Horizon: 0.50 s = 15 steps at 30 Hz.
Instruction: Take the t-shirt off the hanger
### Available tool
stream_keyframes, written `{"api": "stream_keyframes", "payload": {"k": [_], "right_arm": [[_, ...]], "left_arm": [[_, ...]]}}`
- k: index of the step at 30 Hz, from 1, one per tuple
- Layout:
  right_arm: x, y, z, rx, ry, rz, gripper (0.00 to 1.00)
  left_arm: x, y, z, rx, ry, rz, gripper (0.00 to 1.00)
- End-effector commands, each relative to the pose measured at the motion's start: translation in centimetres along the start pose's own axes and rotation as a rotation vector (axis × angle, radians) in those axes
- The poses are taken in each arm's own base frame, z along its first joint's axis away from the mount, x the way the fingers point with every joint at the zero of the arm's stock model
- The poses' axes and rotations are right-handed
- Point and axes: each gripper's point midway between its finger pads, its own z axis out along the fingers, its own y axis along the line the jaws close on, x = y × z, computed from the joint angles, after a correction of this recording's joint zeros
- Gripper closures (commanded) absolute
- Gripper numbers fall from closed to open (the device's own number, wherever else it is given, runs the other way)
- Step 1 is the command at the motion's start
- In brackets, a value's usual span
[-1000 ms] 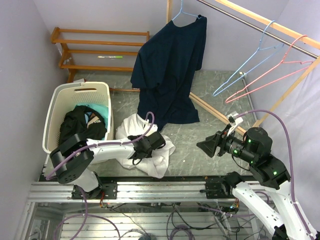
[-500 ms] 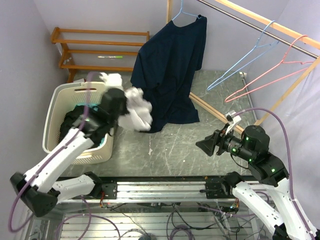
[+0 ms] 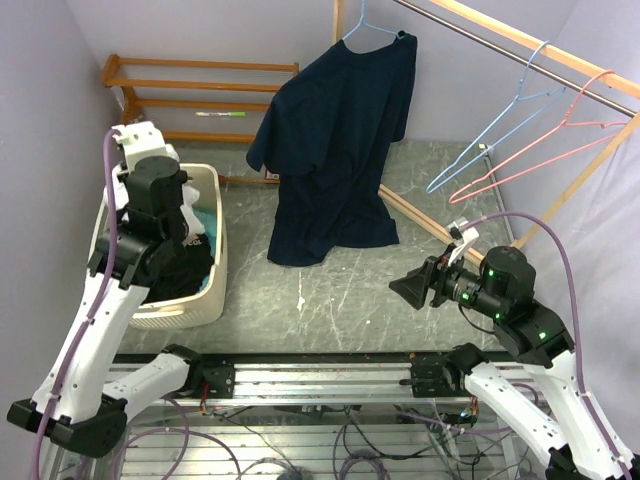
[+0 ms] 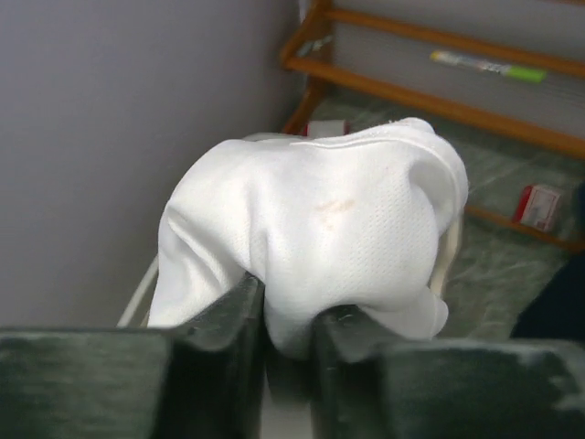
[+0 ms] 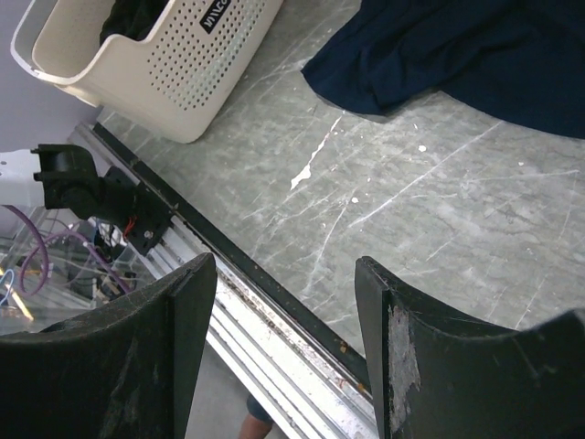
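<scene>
Our left gripper (image 4: 289,315) is clamped tight on a bunch of white cloth (image 4: 320,219), the two dark fingers pinching a fold at its lower edge. The cloth is a fine-meshed knit, soft and puffed into a rounded lump, with a faint brownish mark near its middle. We hold it above the basket (image 3: 222,250), a cream plastic tub with perforated walls and rounded corners that has dark and teal clothes in it.

Our right gripper (image 5: 281,283) stands wide and holds nothing. It hovers over the floor (image 5: 439,210), a hard grey-green surface veined and flecked like marble.

The dark blue t-shirt (image 3: 335,140) is still on its hanger (image 3: 362,30), a thin light blue wire one hooked at the far end of the rail (image 3: 500,45). The shirt sits askew, with one shoulder high by the hook and the other side slumped, and its limp matte cloth falls in loose folds until the hem reaches the floor. Two bare hangers (image 3: 500,125), one blue and one pink, hang further along the rail.

We judge the removal not yet begun for this shirt, since neither gripper is near it. What is left is to let go of the white cloth, reach the shirt and work it off the wire shoulders.
</scene>
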Motion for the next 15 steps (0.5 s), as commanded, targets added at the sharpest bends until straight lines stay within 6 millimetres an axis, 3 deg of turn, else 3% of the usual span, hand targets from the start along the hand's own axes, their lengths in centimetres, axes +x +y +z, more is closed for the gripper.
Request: {"api": "stream_keyframes", "payload": {"k": [1,2,3,5,10,15], "right_arm": [[-0.4,0.5,0.3,-0.033,-0.012,-0.007,0.38],[-0.4,0.6,0.4,-0.040,-0.011,-0.007,0.38],[-0.4,0.7,0.6,-0.049,-0.010,-0.007,0.38],[-0.5,1.0,0.9,-0.070,-0.005,-0.006,0.38],[-1.3,1.9,2.4,-0.132,0.030,-0.006,0.40],[-5.5,3.9,5.3,-0.240,0.003,-0.001,0.47]], "left_arm": [[4.6,1.8,0.2,-0.076,0.088,0.029,0.34],[6.0,1.3,0.2,-0.056,0.123,0.027,0.09],[7.6,0.6,0.2,-0.024,0.158,0.026,0.02],[9.1,-0.5,-0.4,0.055,0.178,-0.020,0.00],[8.4,-1.2,-4.2,0.313,0.013,-0.212,0.00],[9.5,0.4,-6.5,0.370,-0.085,-0.329,0.00]]}}
